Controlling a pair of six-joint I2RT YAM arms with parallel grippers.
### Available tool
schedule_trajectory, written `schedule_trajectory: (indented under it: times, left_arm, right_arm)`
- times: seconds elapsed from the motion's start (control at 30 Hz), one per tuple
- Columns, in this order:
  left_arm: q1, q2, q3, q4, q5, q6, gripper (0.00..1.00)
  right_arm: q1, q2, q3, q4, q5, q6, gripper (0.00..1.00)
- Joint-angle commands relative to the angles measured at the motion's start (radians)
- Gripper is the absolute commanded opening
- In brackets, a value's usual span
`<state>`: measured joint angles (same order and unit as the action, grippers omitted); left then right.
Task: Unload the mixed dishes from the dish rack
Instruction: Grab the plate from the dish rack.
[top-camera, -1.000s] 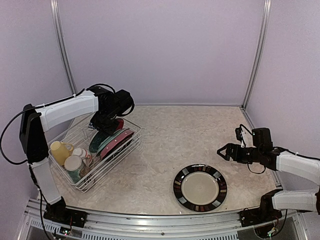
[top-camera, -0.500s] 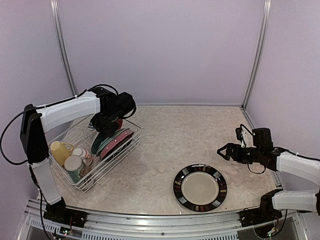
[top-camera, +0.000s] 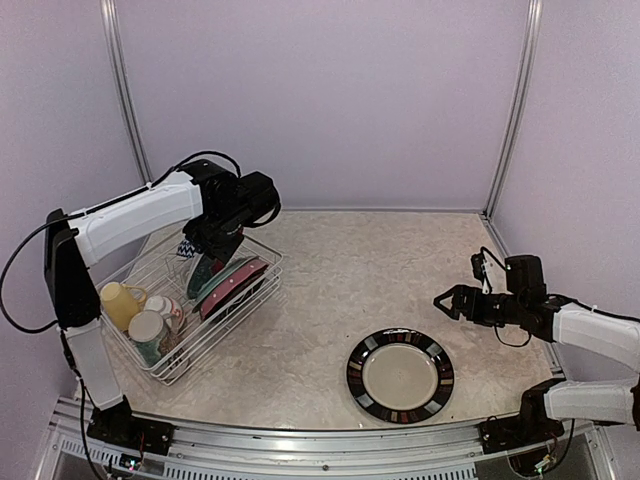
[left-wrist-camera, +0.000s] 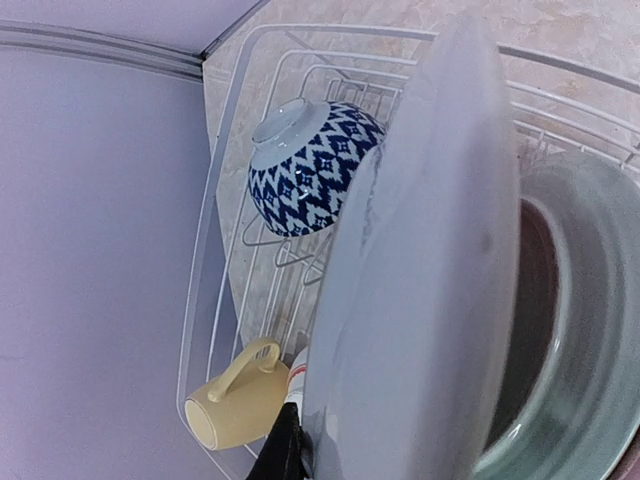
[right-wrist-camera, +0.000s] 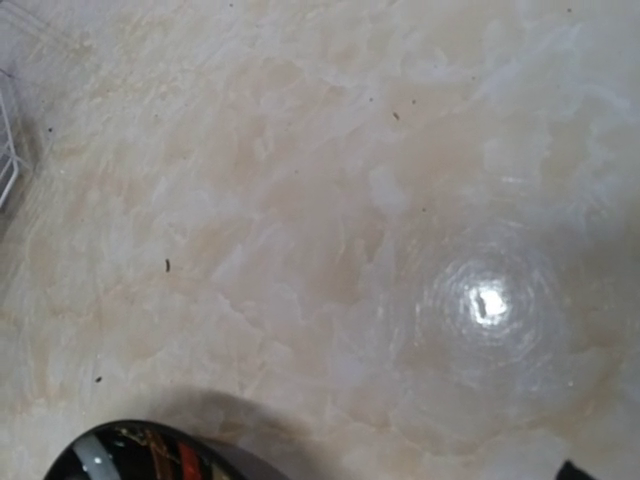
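Over the far end of the dish rack (top-camera: 225, 322), our left end effector (top-camera: 212, 250) grips the rim of a pale plate (left-wrist-camera: 420, 260) close beside a green plate (left-wrist-camera: 590, 300), so we judge a tilted lift could knock that neighbour.

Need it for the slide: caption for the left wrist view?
Close-up: plate edge-on, rack with patterned bowl and yellow mug behind.

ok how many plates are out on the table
1: the black-rimmed plate on the table, front right. Others stand in the dish rack, one in the left gripper.
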<state>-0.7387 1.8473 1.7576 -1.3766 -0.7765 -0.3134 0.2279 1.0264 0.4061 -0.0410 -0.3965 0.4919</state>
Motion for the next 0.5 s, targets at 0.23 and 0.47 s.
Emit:
schedule_trajectory:
  times: [0.23,0.47]
  left_arm:
    - [-0.010,-0.120,0.090,-0.112,-0.210,-0.056,0.00]
    - [-0.010,-0.280,0.103,0.032,-0.216,-0.015,0.00]
  right_arm:
    - [0.001,0.015,0.008,0.007,0.013,-0.012,1.00]
    - [0.002,0.029,0.013,0.014,0.004,-0.011,1.00]
